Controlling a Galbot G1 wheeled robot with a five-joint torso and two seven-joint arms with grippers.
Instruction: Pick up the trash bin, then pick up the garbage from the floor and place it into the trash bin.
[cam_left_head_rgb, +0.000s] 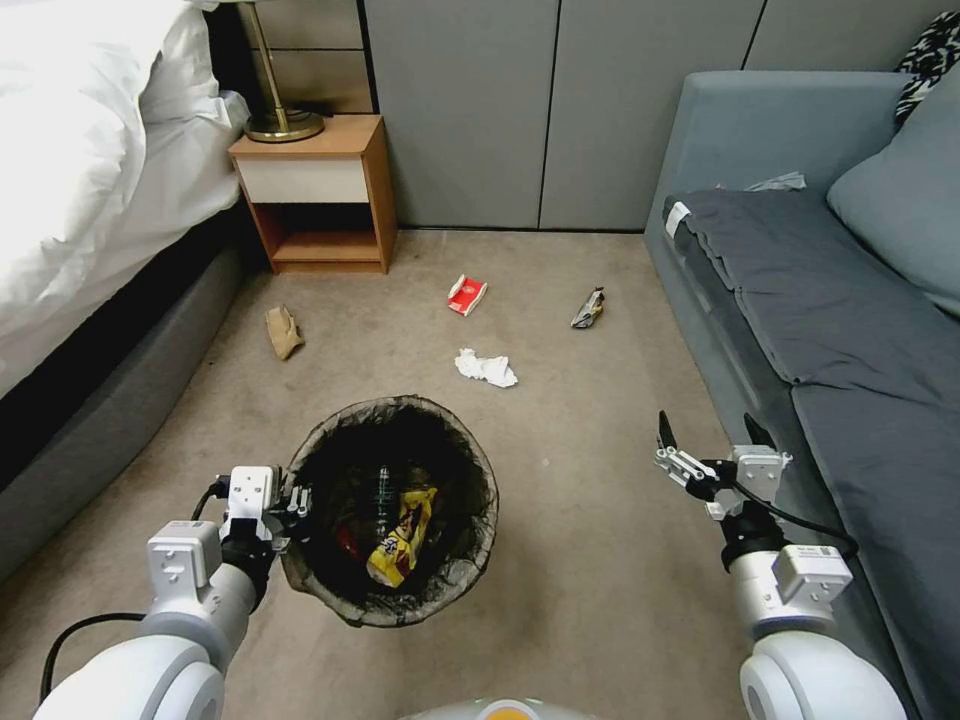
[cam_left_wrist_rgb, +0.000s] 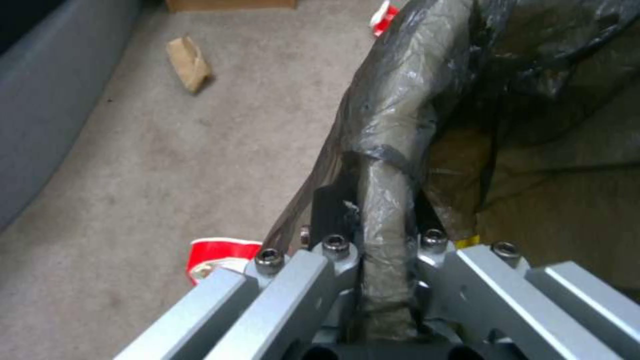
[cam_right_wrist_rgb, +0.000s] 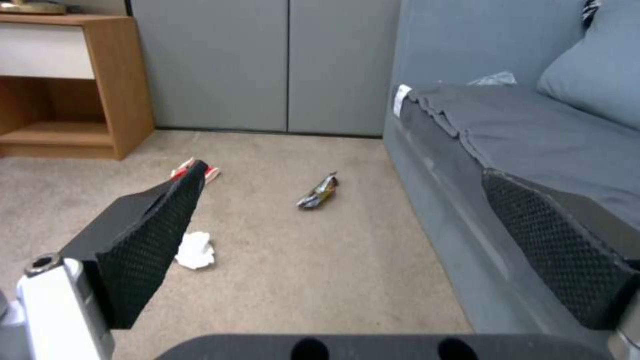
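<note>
While left gripper (cam_left_head_rgb: 297, 503) grips: its fingers are pinched on the bag-covered rim of the trash bin (cam_left_head_rgb: 455, 585), on the bin's left side; left wrist view shows the rim (cam_left_wrist_rgb: 387, 210) wedged between the jaws.
Trash bin: round, dark bag folded over the rim, low in the middle of the carpet (cam_left_head_rgb: 600, 560), right in front of the robot.
Bin contents: yellow snack wrapper (cam_left_head_rgb: 403, 535) and clear bottle (cam_left_head_rgb: 381, 497) lie inside.
Right gripper (cam_left_head_rgb: 708, 436): fingers spread wide, holding nothing, near the sofa's front edge, well apart from the bin.
Tissue (cam_left_head_rgb: 486, 368): crumpled, white, on the carpet just beyond the bin's far rim.
Red-white carton (cam_left_head_rgb: 466, 295): on the carpet beyond the tissue, toward the nightstand (cam_left_head_rgb: 318, 195).
Dark wrapper (cam_left_head_rgb: 588, 309): on the carpet near the sofa (cam_left_head_rgb: 800, 300) base, level with the carton.
Brown paper bag (cam_left_head_rgb: 283, 331): on the carpet near the bed (cam_left_head_rgb: 90, 200) edge, in front of the nightstand.
Red and white scrap (cam_left_wrist_rgb: 220, 253): on the carpet close by the left gripper; cannot tell what it is.
</note>
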